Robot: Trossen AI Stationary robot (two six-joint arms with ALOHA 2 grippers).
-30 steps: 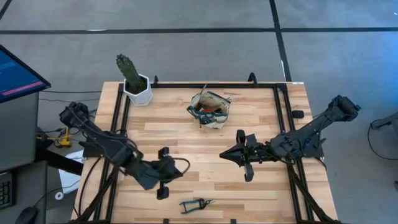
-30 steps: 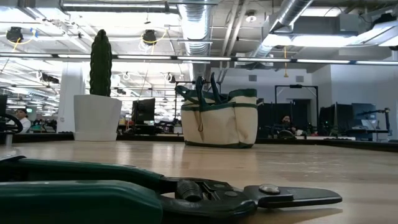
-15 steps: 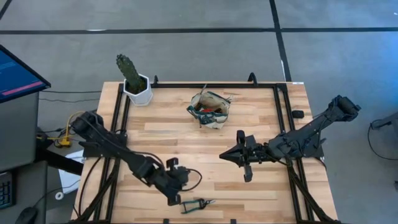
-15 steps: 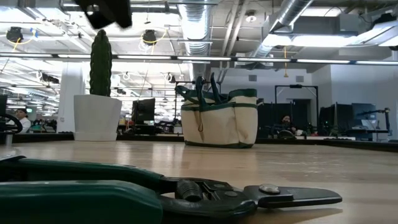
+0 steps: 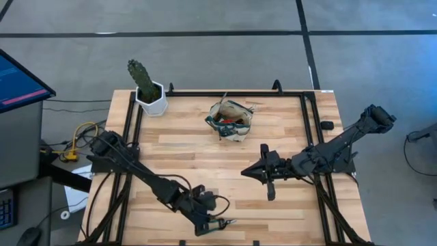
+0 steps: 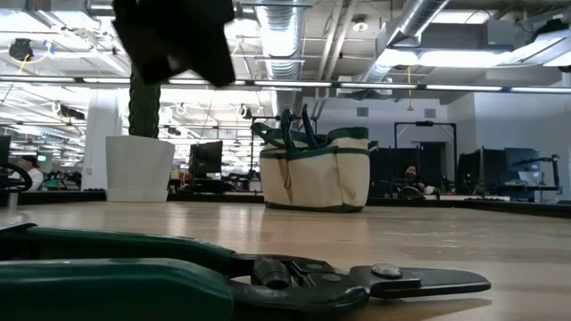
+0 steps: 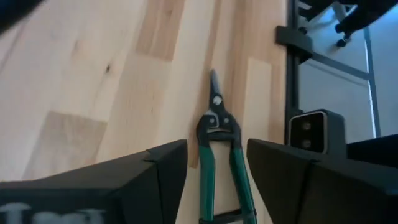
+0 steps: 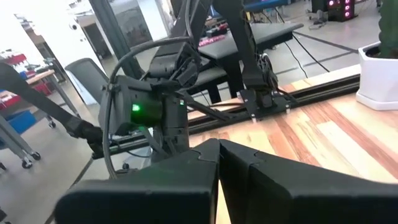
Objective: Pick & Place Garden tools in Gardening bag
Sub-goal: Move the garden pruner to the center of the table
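The green-handled pruning shears (image 7: 217,149) lie flat on the wooden table near its front edge, also seen in the high view (image 5: 224,222) and close up in the low view (image 6: 223,276). My left gripper (image 7: 216,180) hovers open above them, one finger over each side of the handles, touching nothing; in the low view (image 6: 174,40) it hangs well above the shears. The beige gardening bag (image 5: 231,121) stands upright at the far middle with tools inside. My right gripper (image 5: 247,171) waits shut over the table's right half.
A cactus in a white pot (image 5: 151,96) stands at the far left corner. A small camera block (image 7: 308,127) sits at the front edge beside the shears. Black frame rails (image 5: 131,130) run along the table's sides. Bare wood lies between the shears and the bag.
My left gripper has swung toward the table's near edge and to the right, coming over the pruning shears and entering the low view from above. The shears and the bag have not moved.
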